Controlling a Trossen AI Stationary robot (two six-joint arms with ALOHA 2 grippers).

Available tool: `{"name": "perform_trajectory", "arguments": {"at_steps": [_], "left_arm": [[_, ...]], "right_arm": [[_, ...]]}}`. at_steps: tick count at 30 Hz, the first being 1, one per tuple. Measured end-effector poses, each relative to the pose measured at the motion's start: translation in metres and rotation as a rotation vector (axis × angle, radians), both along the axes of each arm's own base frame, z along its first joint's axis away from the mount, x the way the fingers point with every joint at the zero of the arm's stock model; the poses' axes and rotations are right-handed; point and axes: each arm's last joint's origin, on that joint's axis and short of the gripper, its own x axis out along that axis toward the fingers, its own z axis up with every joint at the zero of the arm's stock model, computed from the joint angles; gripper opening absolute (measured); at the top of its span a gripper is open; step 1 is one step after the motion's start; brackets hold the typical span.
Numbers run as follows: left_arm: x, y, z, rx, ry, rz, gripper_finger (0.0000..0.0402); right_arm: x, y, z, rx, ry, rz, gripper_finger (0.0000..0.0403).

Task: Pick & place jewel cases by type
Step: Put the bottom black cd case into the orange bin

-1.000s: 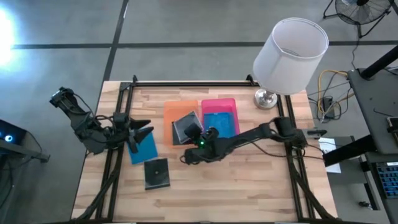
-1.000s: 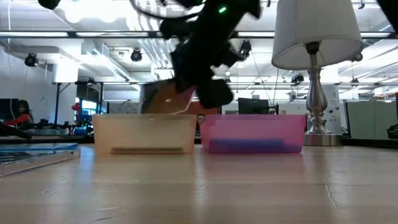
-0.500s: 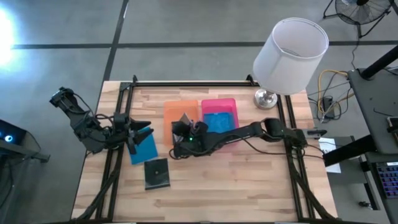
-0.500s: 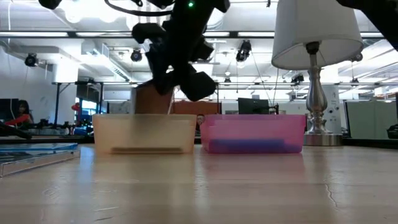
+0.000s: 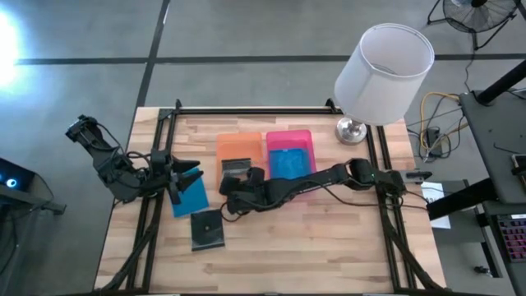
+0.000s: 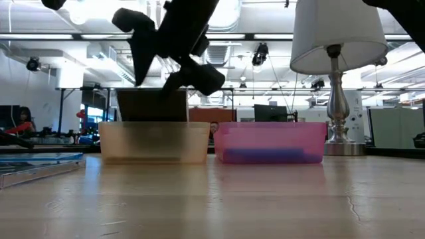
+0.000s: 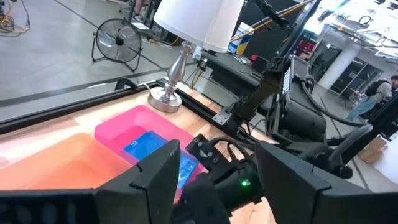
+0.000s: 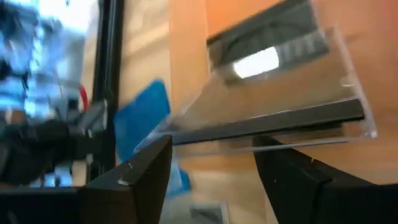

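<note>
Right gripper (image 5: 233,186) reaches over the front part of the orange tray (image 5: 234,146) and has let go of a dark grey case (image 8: 286,106) between its fingers. This case is thin, with a clear cover and a dark edge, and it stands tilted in the tray. Beside it, the pink tray (image 5: 289,138) keeps a blue case (image 5: 288,162) lying flat. Left gripper (image 5: 187,175) waits at the table's left side with fingers spread, high above another blue case (image 5: 190,196). One more dark case (image 5: 207,228) lies flat near the front edge.
</note>
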Motion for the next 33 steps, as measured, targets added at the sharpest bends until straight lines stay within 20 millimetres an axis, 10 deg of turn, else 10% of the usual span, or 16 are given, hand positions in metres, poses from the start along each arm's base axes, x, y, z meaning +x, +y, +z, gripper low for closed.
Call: {"name": "perform_trajectory", "arguments": {"at_steps": [20, 33], "left_arm": [[0.002, -0.002, -0.001, 0.005, 0.006, -0.001, 0.0192], [0.002, -0.002, -0.002, 0.008, 0.01, -0.001, 0.0192]], "right_arm": [[0.008, 0.023, 0.02, 0.178, 0.036, 0.465, 0.023], [0.005, -0.016, 0.012, 0.121, 0.211, 0.56, 0.0086]]}}
